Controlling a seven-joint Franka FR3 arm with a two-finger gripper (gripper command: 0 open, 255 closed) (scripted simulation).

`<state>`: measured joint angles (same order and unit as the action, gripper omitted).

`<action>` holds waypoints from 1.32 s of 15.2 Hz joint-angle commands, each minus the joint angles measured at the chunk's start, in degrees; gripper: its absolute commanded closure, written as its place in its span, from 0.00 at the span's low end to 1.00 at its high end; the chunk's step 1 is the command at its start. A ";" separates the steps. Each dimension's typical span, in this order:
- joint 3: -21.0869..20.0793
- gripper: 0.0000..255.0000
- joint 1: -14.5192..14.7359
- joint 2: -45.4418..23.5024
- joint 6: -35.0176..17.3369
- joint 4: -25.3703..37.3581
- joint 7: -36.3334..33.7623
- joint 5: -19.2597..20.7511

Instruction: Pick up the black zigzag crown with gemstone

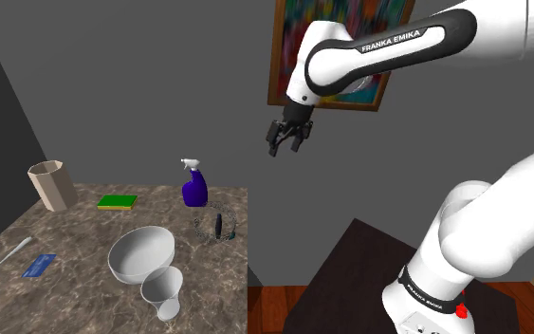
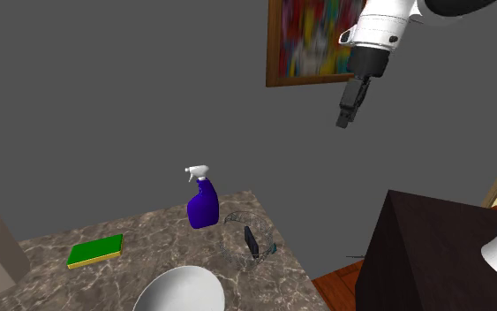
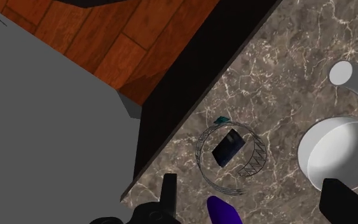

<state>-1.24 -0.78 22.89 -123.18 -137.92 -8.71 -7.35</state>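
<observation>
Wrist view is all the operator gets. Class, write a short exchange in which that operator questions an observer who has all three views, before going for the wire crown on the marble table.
Operator: I see the crown lying near the table's edge. How high am I?
Observer: The end effector hangs high above the table. In the shoulder view it sits just under a framed painting on the wall.
Operator: What is the purple tip beside the crown?
Observer: It is the base of a purple spray bottle with a white trigger, standing upright next to the crown.
</observation>
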 commanded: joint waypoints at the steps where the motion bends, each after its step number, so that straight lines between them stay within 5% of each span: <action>1: -0.48 0.00 0.05 -3.73 -3.21 0.16 -0.56 0.07; 11: -1.73 0.00 0.22 -25.58 -15.55 7.35 -3.66 1.78; 20: -1.02 0.00 1.29 -45.86 -21.40 19.58 -6.88 4.19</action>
<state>-2.41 0.40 -20.54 -144.34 -120.29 -15.28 -3.42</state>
